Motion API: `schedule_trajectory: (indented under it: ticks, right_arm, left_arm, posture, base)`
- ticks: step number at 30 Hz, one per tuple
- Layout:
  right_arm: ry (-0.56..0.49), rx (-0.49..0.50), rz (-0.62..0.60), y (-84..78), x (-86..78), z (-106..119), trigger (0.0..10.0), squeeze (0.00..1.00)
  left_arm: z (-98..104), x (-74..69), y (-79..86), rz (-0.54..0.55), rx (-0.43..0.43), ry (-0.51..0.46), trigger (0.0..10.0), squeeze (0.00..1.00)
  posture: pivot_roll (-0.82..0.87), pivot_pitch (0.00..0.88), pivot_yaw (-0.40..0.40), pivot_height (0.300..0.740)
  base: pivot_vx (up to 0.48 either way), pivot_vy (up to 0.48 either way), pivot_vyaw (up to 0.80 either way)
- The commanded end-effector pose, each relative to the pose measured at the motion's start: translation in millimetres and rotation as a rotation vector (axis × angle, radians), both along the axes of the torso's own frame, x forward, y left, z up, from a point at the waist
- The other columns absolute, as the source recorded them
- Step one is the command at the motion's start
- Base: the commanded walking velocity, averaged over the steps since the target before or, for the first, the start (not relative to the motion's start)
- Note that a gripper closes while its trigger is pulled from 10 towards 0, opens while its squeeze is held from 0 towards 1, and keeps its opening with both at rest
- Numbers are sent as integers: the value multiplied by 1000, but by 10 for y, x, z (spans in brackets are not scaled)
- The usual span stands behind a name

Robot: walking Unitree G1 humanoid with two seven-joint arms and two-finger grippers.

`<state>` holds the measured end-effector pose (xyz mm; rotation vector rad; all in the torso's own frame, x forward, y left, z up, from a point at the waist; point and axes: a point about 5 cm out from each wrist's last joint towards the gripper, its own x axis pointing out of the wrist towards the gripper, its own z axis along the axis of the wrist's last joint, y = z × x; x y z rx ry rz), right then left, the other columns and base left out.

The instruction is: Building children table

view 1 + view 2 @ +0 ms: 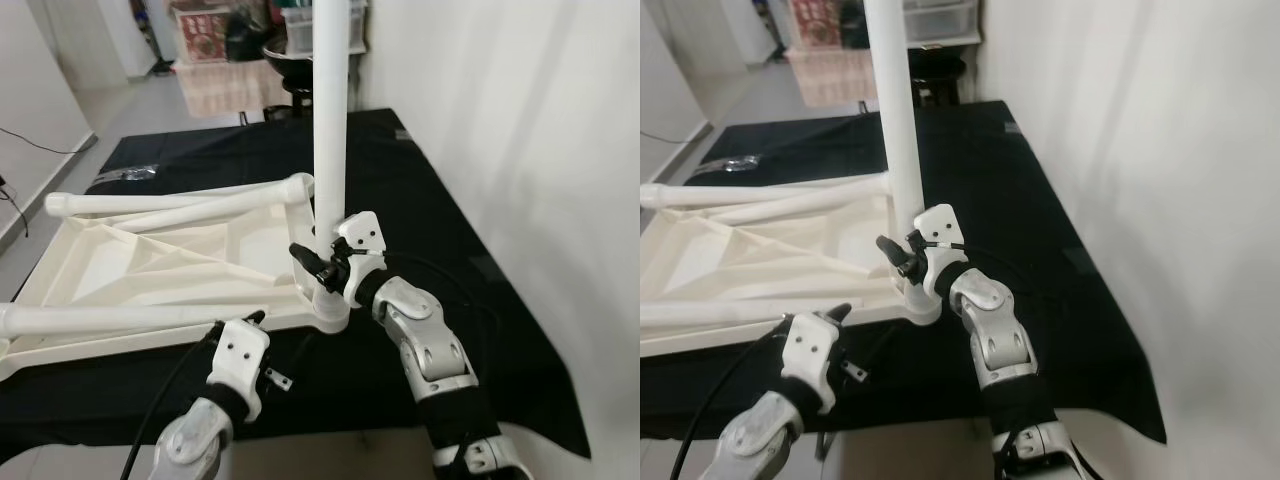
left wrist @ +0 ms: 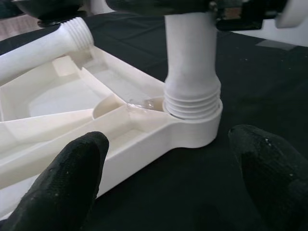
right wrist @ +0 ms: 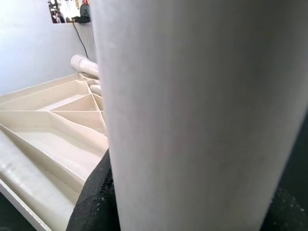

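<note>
White plastic tabletop point(image 1: 160, 265) lay upside down on the black cloth point(image 1: 470, 240), ribs up. One leg point(image 1: 330, 130) stood upright in the socket point(image 2: 195, 127) at the tabletop's near corner, the corner closest to the robot. Thread rings were showing above the socket rim in the left wrist view, so my read: leg not fully seated, step in hand was screwing it home.

Right gripper point(image 1: 325, 262) was clamped on the leg just above the socket, black fingers point(image 3: 94, 202) against the shaft on both sides. Left gripper point(image 1: 240, 320) hovered at the tabletop's near edge, just beside the socket, jaws spread wide and holding nothing; fingertips point(image 2: 67, 178) sat either side of the corner without touching.

Three more legs lay across the tabletop: two point(image 1: 180, 200) along the far edge, one point(image 1: 110, 320) along the near edge. None screwed in as far as I could tell.

To do it well, I'd say:
- keep the leg plumb while turning; tilt would cross-thread plastic
- grip low near the socket, short turns, regrip
- pin the corner with the left gripper so the tabletop doesn't spin on the cloth
- stop when threads vanish; don't over-torque
</note>
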<state>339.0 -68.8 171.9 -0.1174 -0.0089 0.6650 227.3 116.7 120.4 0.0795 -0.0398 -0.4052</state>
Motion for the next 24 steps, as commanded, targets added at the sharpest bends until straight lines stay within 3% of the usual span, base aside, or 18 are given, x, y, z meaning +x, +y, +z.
schedule_trajectory:
  ticks: [1, 4, 5, 8, 9, 11, 14, 15, 16, 20, 24]
  right_arm:
    - [80, -86, -45, -123, 45, -199, 0, 0]
    - [86, -79, -31, -118, 88, -173, 0, 0]
    - [74, -76, -32, -122, 102, -124, 10000, 0]
    - [63, -75, -37, -127, 107, -86, 10000, 0]
    - [48, -58, -2, -127, 123, -23, 10000, 980]
    - [20, -43, 51, -132, 145, 70, 10000, 1000]
    - [-36, 2, 221, -150, 191, 280, 10000, 1000]
    - [-39, -12, 330, -150, 180, 292, 10000, 39]
    - [-39, -12, 330, -150, 180, 292, 10000, 39]
    - [10, -83, 604, -142, 140, 210, 10000, 0]
    - [41, -110, 698, -109, 140, 158, 10000, 0]
  left_arm:
    - [-19, -8, 16, -6, 14, 13, 10000, 0]
    - [-14, -2, 15, 0, 9, 12, 10000, 0]
    - [-15, -1, 14, 0, 7, 13, 10000, 0]
    - [-15, -2, 14, 0, 6, 14, 10000, 0]
    - [-17, -2, 12, -4, 5, 18, 10000, 0]
    - [-21, -2, 9, -10, 3, 21, 10000, 0]
    - [-25, -6, 5, -18, -2, 24, 10000, 0]
    - [-26, -4, 0, -18, -3, 22, 10000, 0]
    - [-26, -4, 0, -18, -3, 22, 10000, 0]
    - [-22, -11, 2, -8, 4, 10, 10000, 0]
    - [-20, -32, 18, 10, 5, 6, 10000, 0]
  posture:
    - [-1, 88, 20, 740]
    - [4, 88, 25, 740]
    - [10, 84, 31, 740]
    - [10, 84, 31, 740]
    - [11, 82, 31, 740]
    - [11, 74, 28, 740]
    - [11, 74, 28, 740]
    - [15, 57, 24, 740]
    - [15, 57, 24, 740]
    - [25, 46, 22, 740]
    - [23, 39, 23, 740]
  base:
    - [0, 0, 0]
    - [0, 0, 0]
    - [0, 0, 0]
    - [0, 0, 0]
    - [0, 0, 0]
    - [0, 0, 0]
    - [0, 0, 0]
    - [0, 0, 0]
    - [0, 0, 0]
    - [0, 0, 0]
    - [0, 0, 0]
